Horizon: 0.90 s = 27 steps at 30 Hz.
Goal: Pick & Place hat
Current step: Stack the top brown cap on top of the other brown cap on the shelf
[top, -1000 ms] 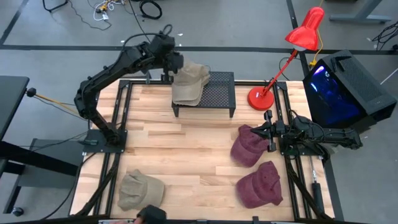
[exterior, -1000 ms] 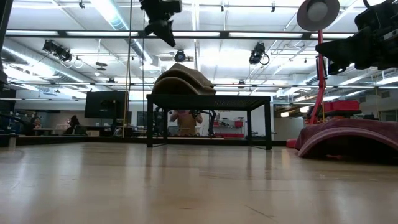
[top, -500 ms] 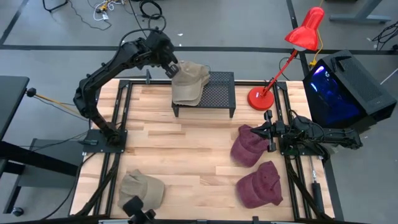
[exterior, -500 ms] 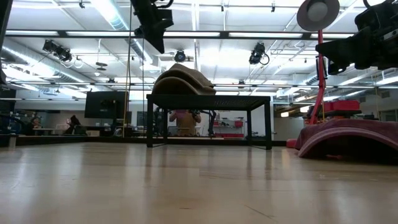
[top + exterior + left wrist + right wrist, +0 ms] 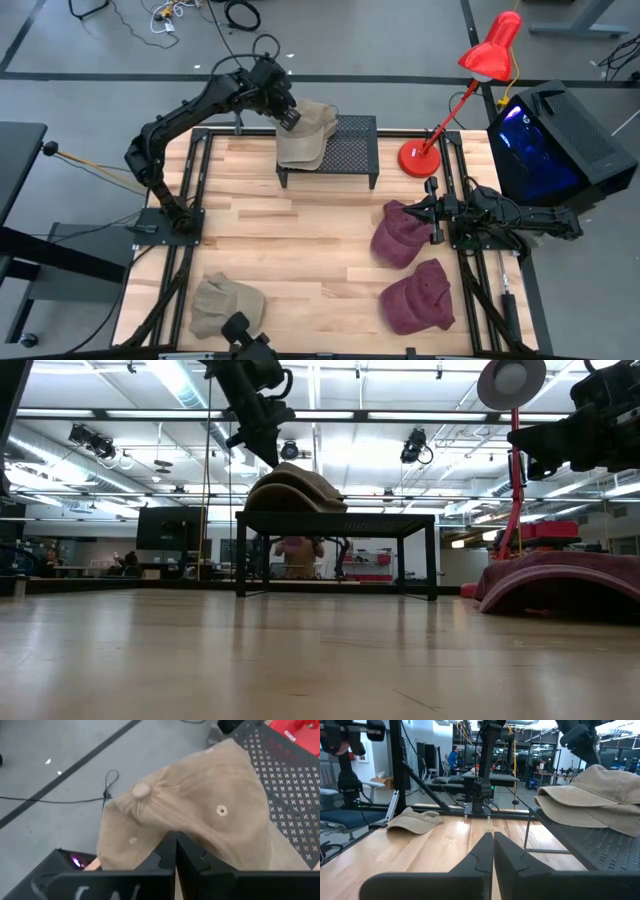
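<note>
A tan hat [image 5: 305, 133] lies with its crown up on the left end of a black mesh stand [image 5: 350, 150] at the table's far edge; its brim hangs over the stand's near side. My left gripper [image 5: 289, 119] is shut and hovers at the hat's far-left crown [image 5: 200, 805], also seen in the low view [image 5: 272, 455]. My right gripper [image 5: 433, 216] is shut and waits well above the table's right, beside a maroon hat [image 5: 398, 236]. Its own view shows the shut fingers [image 5: 493, 842]. My left gripper comes at the tan hat's crown [image 5: 285, 472] from above, slanting from the far left, with shut fingertips right at its surface. I cannot tell whether they touch it. The hat rests on another tan hat on the stand.
A second maroon hat [image 5: 420, 297] lies near the right front, and another tan hat [image 5: 226, 303] lies at the left front. A red desk lamp [image 5: 440, 130] and a black computer case [image 5: 550, 140] stand to the right. Bare wood lies mid-table.
My left gripper came down toward the tan hat's crown. It has shut. The hat has not moved.
</note>
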Available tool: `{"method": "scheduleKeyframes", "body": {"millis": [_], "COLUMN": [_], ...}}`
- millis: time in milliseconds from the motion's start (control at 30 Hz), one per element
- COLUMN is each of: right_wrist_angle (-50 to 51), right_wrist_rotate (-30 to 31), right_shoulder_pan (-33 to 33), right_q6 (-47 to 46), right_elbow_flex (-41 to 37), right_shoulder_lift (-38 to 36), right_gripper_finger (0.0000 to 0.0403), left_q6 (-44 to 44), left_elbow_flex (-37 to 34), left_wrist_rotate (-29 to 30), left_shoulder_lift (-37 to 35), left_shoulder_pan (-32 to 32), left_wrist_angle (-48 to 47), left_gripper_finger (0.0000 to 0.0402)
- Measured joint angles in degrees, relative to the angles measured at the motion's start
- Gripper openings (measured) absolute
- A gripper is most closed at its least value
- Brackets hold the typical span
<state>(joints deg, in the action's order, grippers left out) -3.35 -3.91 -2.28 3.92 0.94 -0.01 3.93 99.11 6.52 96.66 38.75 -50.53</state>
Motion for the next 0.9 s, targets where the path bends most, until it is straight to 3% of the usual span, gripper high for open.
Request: {"method": "scheduleKeyframes", "body": {"millis": [633, 900], "right_wrist_angle": [-0.01, -0.01], "right_wrist_rotate": [0.01, -0.01], "right_shoulder_pan": [0.02, 0.02], "right_q6": [0.00, 0.00], "right_elbow_flex": [0.01, -0.01], "right_shoulder_lift": [0.00, 0.00], "right_gripper_finger": [0.0016, 0.0016], "left_q6": [2.97, 4.44], "left_elbow_flex": [-0.29, -0.29], "left_wrist_rotate": [-3.44, -9.09], "left_shoulder_lift": [0.57, 0.58], "left_shoulder_pan": [-1.10, -1.84], "left_wrist_angle": [2.30, 5.22], "left_gripper_finger": [0.0004, 0.0005]}}
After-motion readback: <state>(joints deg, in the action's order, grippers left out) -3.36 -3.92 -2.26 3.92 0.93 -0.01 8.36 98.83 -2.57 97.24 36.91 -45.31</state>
